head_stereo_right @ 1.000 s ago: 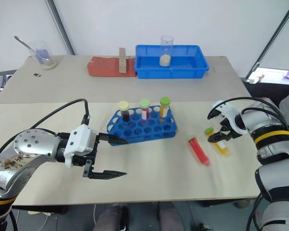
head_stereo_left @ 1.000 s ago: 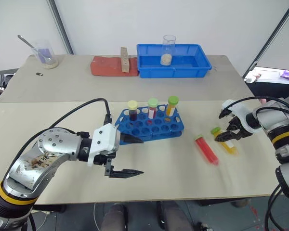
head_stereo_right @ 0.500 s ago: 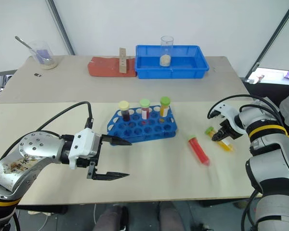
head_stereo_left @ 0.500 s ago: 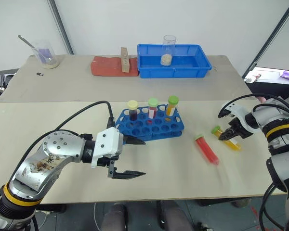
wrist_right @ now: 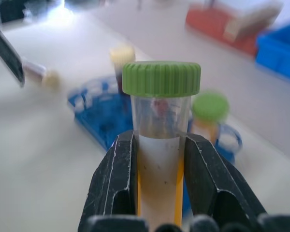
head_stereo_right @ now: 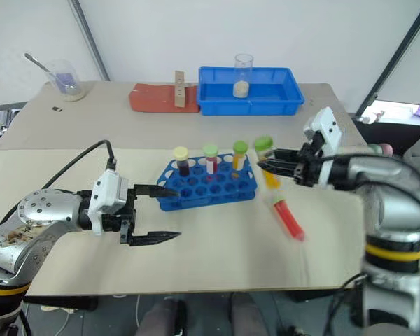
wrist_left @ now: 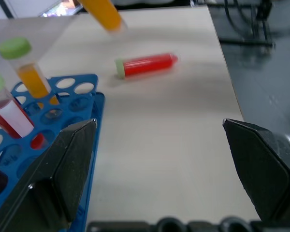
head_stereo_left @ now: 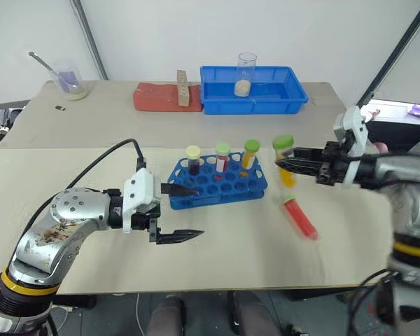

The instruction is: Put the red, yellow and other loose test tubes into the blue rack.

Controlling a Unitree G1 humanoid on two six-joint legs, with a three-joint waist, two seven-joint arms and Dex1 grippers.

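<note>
The yellow test tube (head_stereo_left: 285,165), green-capped and upright, is clamped between the right gripper (head_stereo_left: 283,164)'s closed jaws, lifted off the table just at three o'clock of the blue rack (head_stereo_left: 219,183). That arm reaches level from the right. The red test tube (head_stereo_left: 299,218) lies on the table at five o'clock of the rack. The left gripper (head_stereo_left: 187,211) hangs wide open at the rack's eight o'clock, pointing right.

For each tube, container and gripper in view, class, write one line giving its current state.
Yellow tube: lifted, gripped upright.
Red tube: lying loose on table.
Blue rack: three capped tubes standing in it.
Right gripper: shut on yellow tube.
Left gripper: open, empty.
Blue tray: holds a beaker.
</note>
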